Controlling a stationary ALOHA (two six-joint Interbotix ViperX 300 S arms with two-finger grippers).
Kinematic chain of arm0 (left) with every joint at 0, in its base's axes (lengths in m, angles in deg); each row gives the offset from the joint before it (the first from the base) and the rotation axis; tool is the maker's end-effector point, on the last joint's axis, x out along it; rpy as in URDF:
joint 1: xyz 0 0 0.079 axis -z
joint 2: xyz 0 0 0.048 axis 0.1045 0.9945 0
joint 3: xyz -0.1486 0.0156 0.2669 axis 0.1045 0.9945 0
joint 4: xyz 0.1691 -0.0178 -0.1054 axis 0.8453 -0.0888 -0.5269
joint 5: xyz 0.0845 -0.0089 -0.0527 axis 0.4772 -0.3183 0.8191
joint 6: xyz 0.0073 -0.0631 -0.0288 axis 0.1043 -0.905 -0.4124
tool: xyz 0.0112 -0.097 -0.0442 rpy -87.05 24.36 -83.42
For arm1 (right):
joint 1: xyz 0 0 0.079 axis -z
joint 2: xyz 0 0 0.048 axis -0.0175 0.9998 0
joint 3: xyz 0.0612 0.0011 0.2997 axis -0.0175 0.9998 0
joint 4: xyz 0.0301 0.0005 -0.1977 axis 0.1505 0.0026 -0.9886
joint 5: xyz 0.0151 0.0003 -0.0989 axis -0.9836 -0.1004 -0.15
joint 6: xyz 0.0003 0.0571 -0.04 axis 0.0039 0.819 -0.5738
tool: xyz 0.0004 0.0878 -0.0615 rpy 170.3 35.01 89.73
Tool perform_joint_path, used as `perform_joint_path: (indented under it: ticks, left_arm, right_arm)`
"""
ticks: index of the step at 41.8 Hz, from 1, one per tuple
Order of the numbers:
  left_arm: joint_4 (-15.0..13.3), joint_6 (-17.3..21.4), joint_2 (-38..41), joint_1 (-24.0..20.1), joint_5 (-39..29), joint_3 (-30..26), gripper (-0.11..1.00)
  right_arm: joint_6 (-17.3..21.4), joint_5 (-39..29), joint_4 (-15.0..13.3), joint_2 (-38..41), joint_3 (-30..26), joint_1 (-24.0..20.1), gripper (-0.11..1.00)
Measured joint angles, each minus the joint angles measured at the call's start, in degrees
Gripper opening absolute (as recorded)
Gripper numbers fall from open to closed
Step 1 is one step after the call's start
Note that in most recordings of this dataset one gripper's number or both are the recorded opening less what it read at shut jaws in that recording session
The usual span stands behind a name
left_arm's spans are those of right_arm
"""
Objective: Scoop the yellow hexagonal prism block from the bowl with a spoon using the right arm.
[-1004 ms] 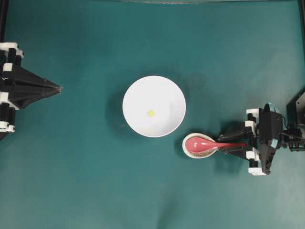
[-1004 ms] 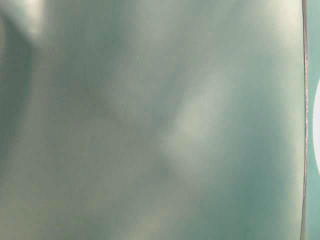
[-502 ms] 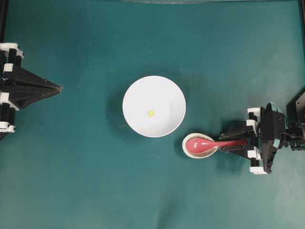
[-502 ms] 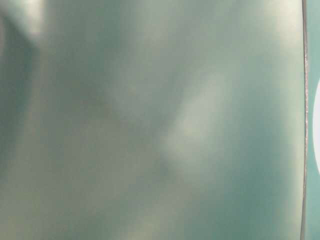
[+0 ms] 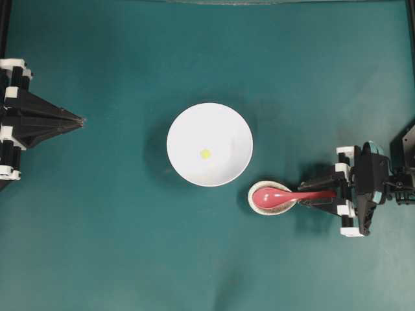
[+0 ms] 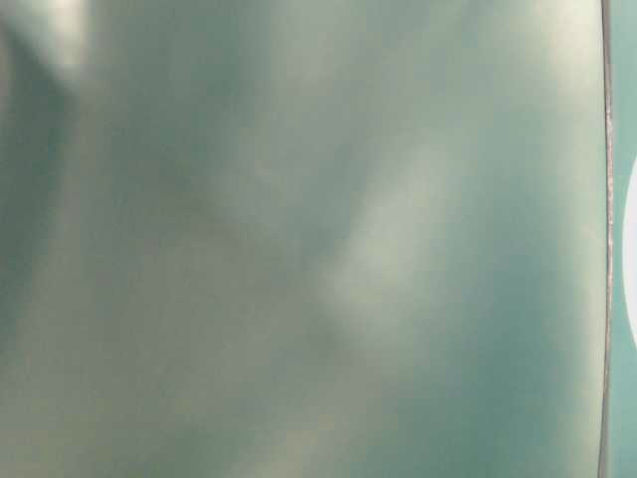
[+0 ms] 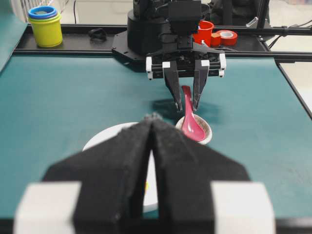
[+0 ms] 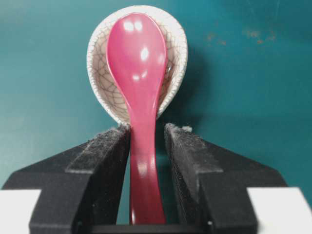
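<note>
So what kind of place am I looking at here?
Probably a robotics lab bench, not a kitchen. A teal mat covers the table, two black robot arms face each other across it, and tape rolls and stacked cups sit on a ledge behind.

Bare table [image 5: 117, 246] surrounds the bowl [image 5: 209, 116]; only the spoon rest [image 5: 256, 206] stands just beside its rim.

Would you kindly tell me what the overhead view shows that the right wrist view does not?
Of the two, only the overhead view shows the white bowl holding the yellow block, and the shut left gripper far to its left. Only the right wrist view shows the spoon rest's crackled glaze and a thin gap between each finger and the handle. Both show the spoon on the rest, with the right gripper straddling its handle.
</note>
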Motion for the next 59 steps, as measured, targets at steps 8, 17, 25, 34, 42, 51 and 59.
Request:
perform_joint_path:
  ticks: [8,17,25,34,42,51,59]
  left_arm:
    - [0.0,0.0,0.0,0.1,0.0,0.0,0.01]
    - [0.0,0.0,0.0,0.1,0.1,0.0,0.01]
    - [0.0,0.0,0.0,0.1,0.0,0.0,0.01]
    - [0.0,0.0,0.0,0.1,0.0,0.0,0.01]
    - [0.0,0.0,0.0,0.1,0.0,0.0,0.01]
    - [0.0,0.0,0.0,0.0,0.0,0.0,0.01]
    - [0.1,0.0,0.0,0.1,0.0,0.0,0.01]
  right_arm:
    - [-0.6,0.1,0.0,0.1,0.0,0.0,0.41]
    - [-1.3,0.1,-0.1,0.0,-0.2,0.0,0.41]
    - [-1.4,0.1,-0.1,0.0,-0.2,0.0,0.41]
    - [-1.4,0.1,-0.1,0.0,-0.2,0.0,0.34]
    - [-1.5,0.0,-0.1,0.0,-0.2,0.1,0.21]
    - [-1.6,0.0,-0.4,-2.0,0.0,0.0,0.21]
    - [-1.6,-0.5,-0.6,-3.6,0.4,0.0,0.21]
